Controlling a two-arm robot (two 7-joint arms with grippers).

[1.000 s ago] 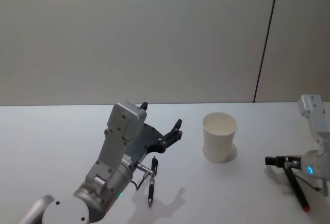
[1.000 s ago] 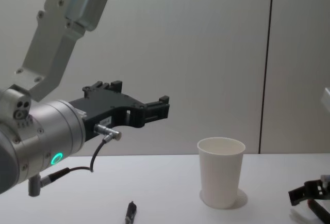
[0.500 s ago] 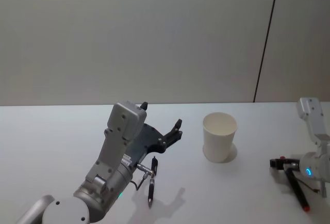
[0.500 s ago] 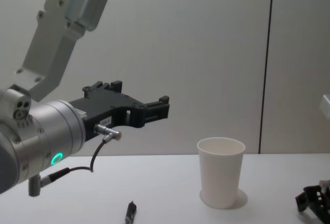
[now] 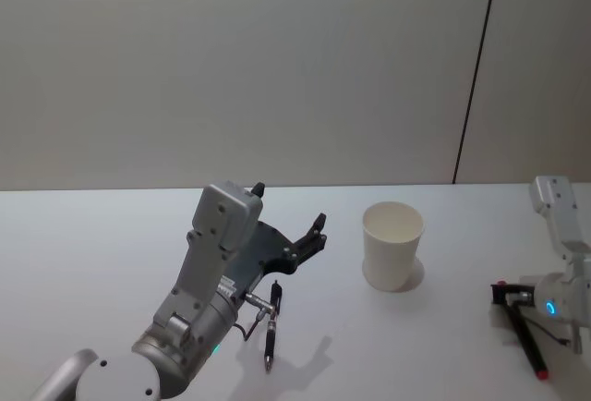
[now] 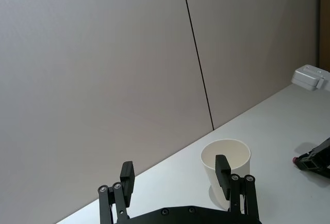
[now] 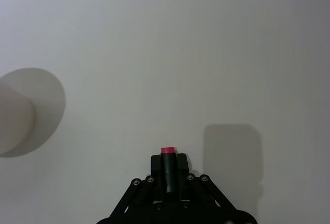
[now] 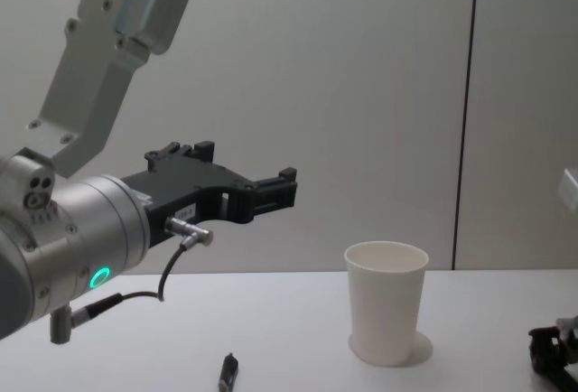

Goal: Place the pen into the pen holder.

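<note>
The right tool is clenched on a dark pen with a red end. The red cap pokes out just past its fingertips. This tool sits low, close to the white surface. From the head view the pen's body runs from the tool back toward the robot. It ends in a second red tip that seems to touch the surface, though that is hard to judge from this angle.

To the left of this tool, near but apart from it, stands the white paper cup. It is upright with its mouth open. In the right wrist view a pale rounded shape at the edge, with a shadow beside it, is probably this same cup.

The left tool is released, with its two black fingers spread wide and nothing between them. It is held in the air above the surface and points forward at a plain grey wall. The cup stands ahead of this tool and off to its right, lower than the fingers. It lies partly behind the right-hand finger in the left wrist view and clear of both in the chest view.

Below this tool's wrist, a black pen lies flat on the surface. It points roughly away from the robot and nothing is touching it. It is apart from the cup, on the cup's left.
</note>
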